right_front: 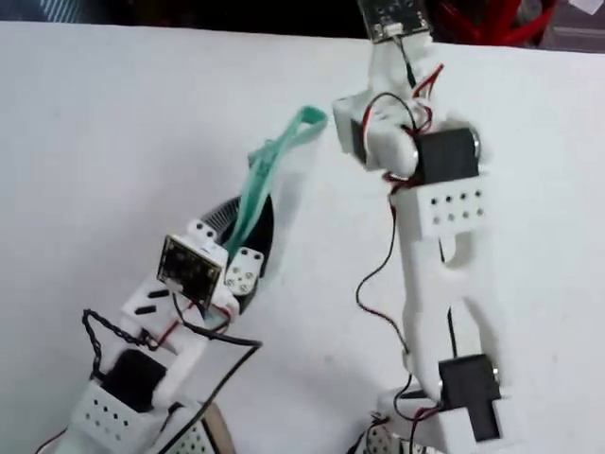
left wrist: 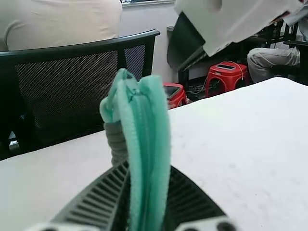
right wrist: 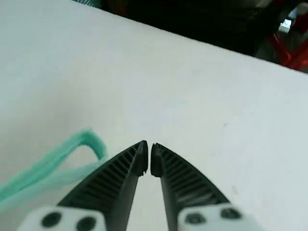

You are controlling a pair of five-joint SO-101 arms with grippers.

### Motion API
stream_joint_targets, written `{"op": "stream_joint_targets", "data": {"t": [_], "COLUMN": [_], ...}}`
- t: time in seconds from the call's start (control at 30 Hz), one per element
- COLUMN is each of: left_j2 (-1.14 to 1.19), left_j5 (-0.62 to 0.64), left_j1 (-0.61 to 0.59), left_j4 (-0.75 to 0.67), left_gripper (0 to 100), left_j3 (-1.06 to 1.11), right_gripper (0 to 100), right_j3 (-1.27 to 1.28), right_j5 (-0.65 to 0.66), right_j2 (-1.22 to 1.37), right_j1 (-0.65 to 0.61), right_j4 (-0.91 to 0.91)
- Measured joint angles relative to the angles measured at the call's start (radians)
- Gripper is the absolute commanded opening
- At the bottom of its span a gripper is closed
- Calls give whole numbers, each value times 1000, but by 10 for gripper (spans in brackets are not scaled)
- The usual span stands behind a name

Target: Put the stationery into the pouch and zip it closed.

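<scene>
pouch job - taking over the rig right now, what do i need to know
Left gripper: shut on the teal pouch, which stands edge-on between its jaws.
Right gripper: shut, empty, well above the table beside the pouch's free end.
Done: pouch is secured by one arm. Contents and zip state cannot be told.
Left: check the zip, probably pull it closed with the right gripper.
</scene>
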Motion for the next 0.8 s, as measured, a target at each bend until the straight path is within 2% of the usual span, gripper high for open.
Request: {"op": "stream_joint_targets", "data": {"t": [0.1,0.23,0.37,0.63,0.7,0.8], "left_j2": [-14,-14,-14,-14,-14,-14], "left_j5": [0,0,0,0,0,0], "left_j1": [5,2,5,5,2,3], "left_j4": [-2,-6,-8,-8,-8,-8], "left_gripper": [22,22,22,22,22,22], "left_j3": [18,21,21,21,21,21], "right_gripper": [195,180,177,247,224,135], "right_j3": [-92,-261,-344,-356,-356,-347], "right_j5": [0,0,-23,-61,-63,-63], "right_j2": [-46,-94,-54,51,55,60], "right_j1": [-89,-247,-350,-399,-405,-400], "right_j4": [109,256,330,338,338,338]}}
